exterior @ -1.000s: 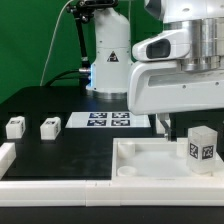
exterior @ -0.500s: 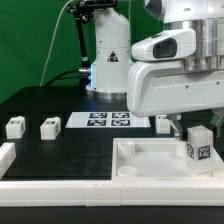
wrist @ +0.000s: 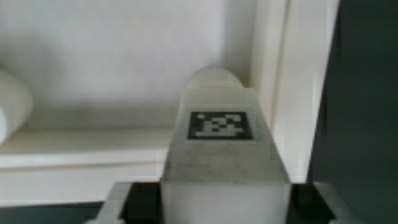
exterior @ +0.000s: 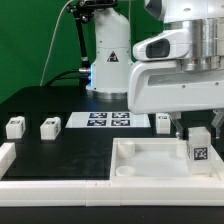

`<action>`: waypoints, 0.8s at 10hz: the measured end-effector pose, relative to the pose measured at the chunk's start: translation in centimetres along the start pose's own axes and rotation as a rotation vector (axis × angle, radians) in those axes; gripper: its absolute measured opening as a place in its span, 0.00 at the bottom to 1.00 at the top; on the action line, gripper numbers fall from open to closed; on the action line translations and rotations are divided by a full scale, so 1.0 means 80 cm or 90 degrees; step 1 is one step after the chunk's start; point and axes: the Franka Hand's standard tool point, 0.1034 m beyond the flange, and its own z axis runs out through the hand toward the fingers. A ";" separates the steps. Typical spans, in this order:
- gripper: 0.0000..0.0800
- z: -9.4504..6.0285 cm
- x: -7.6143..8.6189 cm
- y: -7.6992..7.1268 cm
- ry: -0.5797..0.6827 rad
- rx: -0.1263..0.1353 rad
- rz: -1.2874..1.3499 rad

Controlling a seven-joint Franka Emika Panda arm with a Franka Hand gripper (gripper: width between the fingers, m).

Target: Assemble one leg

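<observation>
My gripper (exterior: 197, 128) is shut on a leg (exterior: 199, 146), a small white block with a marker tag on its face. It holds the leg upright over the near right corner of the large white square piece with a raised rim (exterior: 150, 160). In the wrist view the leg (wrist: 221, 140) runs out from between the two dark fingers (wrist: 139, 203), its tip close to the rim's inner corner (wrist: 267, 90). Two more legs (exterior: 14, 127) (exterior: 49, 127) lie on the black table at the exterior view's left. Another leg (exterior: 163, 122) lies behind the gripper.
The marker board (exterior: 108, 121) lies flat on the table in front of the robot base (exterior: 105, 60). A white rail (exterior: 8, 153) runs along the table's front edge at the exterior view's left.
The held leg has turned in the grip; one tagged face shows now where two showed before. The other legs have not moved.
</observation>
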 end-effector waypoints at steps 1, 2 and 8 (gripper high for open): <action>0.37 0.001 -0.001 -0.002 0.004 0.001 0.118; 0.37 0.001 -0.002 -0.004 0.005 -0.002 0.205; 0.37 0.003 -0.005 -0.004 -0.011 0.012 0.703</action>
